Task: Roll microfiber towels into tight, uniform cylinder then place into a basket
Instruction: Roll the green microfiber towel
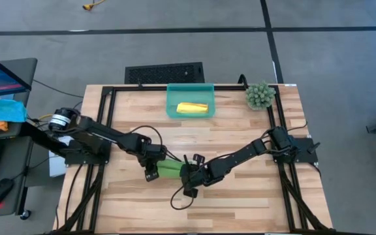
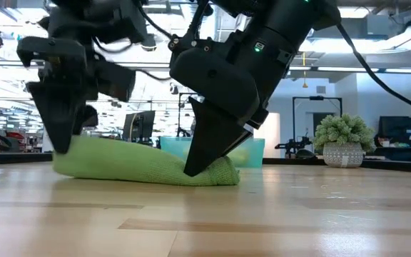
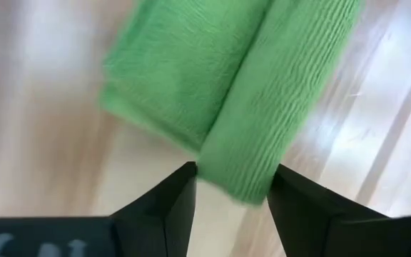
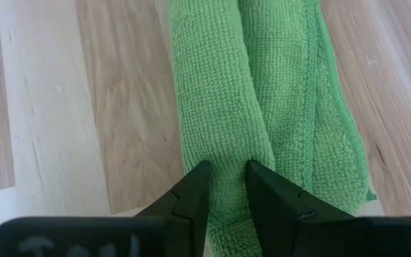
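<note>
High view puts the action near the middle of the table [image 1: 253,196], a little toward its front edge. Starting at the left, the left gripper [image 1: 151,171] stands at one end of the lime green towel [image 1: 170,170], its fingers parted with the roll's end just between them; no squeeze on the cloth shows, so it reads as released. The towel lies flat on the wood as a loose, partly rolled log, with a fold lying alongside the roll. At its other end the right gripper [image 1: 189,183] is clenched on the towel, its fingertips pinching a ridge of the fabric. Farther back, by the table's rear edge, the basket [image 1: 190,88] already holds the yellow towel [image 1: 192,108], rolled up.

As a judgement, half the job looks finished: one towel is rolled and stowed. The green one has yet to be tightened into an even cylinder and carried to the basket beside the yellow roll.
</note>
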You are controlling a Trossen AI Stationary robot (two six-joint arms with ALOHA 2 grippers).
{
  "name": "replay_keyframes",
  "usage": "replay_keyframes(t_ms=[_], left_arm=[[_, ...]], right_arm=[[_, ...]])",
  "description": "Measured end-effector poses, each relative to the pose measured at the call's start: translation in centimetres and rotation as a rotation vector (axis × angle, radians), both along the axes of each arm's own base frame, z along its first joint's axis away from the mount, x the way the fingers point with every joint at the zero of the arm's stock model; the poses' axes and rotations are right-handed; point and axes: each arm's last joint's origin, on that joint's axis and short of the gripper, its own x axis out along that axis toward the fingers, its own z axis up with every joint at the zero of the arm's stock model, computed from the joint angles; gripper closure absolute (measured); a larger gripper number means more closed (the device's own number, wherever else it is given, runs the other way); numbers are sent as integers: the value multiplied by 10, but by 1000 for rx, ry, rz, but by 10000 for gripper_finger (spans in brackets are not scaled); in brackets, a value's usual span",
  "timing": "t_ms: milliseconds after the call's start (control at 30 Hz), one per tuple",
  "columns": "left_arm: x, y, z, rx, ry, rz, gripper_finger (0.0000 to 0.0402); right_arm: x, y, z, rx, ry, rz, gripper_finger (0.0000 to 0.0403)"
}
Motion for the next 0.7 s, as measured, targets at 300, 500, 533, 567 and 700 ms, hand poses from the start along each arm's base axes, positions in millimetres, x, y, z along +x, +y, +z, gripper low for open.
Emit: replay_keyframes(t_ms=[300, 500, 533, 567, 700], left_arm=[[-21, -13, 46, 198, -208, -56, 248], [-24, -45, 59, 365, -434, -233, 249], [-22, -51, 59, 373, -467, -272, 249], [-20, -57, 58, 374, -503, -310, 249], [-14, -75, 44, 378, -554, -451, 249]], right_arm=[[0, 0, 0, 2, 3, 2, 285], [0, 0, 0, 2, 2, 2, 285], [0, 0, 0, 2, 2, 2, 285], [0, 0, 0, 2, 2, 2, 285], [0, 0, 0, 3, 3, 2, 285]])
